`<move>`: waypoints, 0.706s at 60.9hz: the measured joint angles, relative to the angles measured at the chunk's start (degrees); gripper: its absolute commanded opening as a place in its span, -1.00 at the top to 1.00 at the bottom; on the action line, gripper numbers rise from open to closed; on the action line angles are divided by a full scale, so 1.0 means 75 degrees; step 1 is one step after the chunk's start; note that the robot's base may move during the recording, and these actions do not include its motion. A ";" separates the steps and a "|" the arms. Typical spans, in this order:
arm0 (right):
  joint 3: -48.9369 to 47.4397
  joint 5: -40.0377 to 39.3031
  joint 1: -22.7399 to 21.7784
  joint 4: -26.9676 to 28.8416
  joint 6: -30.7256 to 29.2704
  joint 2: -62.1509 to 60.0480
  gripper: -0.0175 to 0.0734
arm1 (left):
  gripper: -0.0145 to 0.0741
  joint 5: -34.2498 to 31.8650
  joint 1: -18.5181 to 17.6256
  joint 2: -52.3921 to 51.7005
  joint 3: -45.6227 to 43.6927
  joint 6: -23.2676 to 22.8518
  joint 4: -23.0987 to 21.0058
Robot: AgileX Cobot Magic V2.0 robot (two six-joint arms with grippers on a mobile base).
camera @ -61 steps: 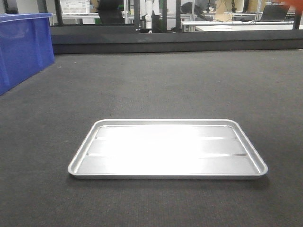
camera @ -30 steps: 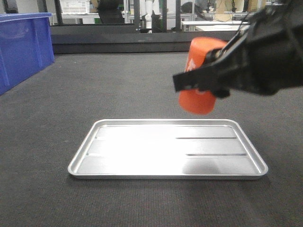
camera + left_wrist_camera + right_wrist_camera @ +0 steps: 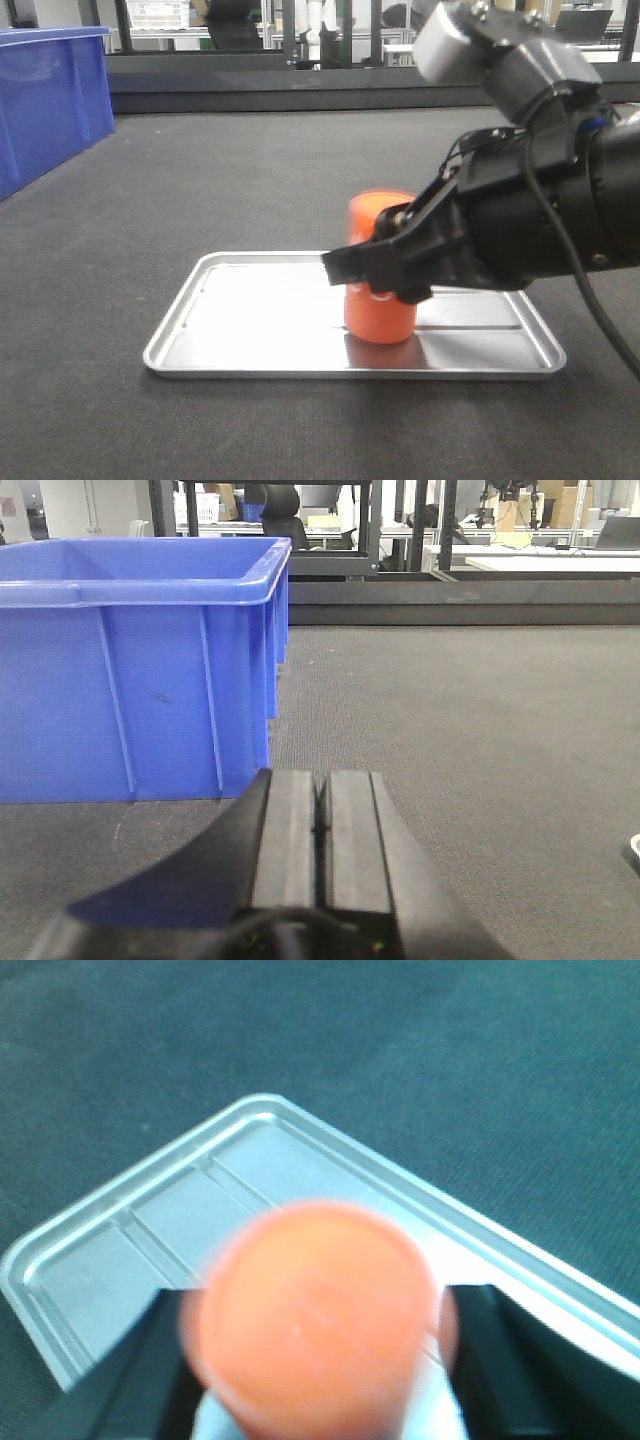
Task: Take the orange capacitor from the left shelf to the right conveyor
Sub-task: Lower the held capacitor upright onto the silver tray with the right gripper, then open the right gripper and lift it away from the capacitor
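**Charcoal belt, silver tray, orange capacitor in the right grip**

Dark charcoal conveyor belt (image 3: 250, 180) fills the front view, closed at the far edge by a black rail (image 3: 300, 90), with workshop benches beyond. A blue bin (image 3: 50, 100) stands well apart to the left of the right gripper (image 3: 378, 275). Directly beneath that gripper lies a silver tray (image 3: 250, 340). The gripper is clamped on the orange capacitor (image 3: 380, 300), roughly upright and low at the tray floor; whether its base touches cannot be told.

Left wrist view: the left gripper (image 3: 320, 820) has its fingers pressed together on nothing, with the bin just ahead to its left.

Right wrist view: black fingers (image 3: 500, 1350) flank the capacitor's blurred flat top, with the tray below.
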 measured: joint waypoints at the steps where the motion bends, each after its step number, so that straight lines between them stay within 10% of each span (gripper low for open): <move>1: 0.0000 -0.0012 0.0000 0.0000 0.0000 0.0020 -0.76 | 0.91 0.0000 0.0000 0.0000 0.0000 0.0000 0.0000; 43: 0.0000 -0.0293 0.0010 0.0000 0.0061 -0.1093 -0.75 | 0.91 0.0000 0.0000 0.0000 0.0000 0.0000 0.0000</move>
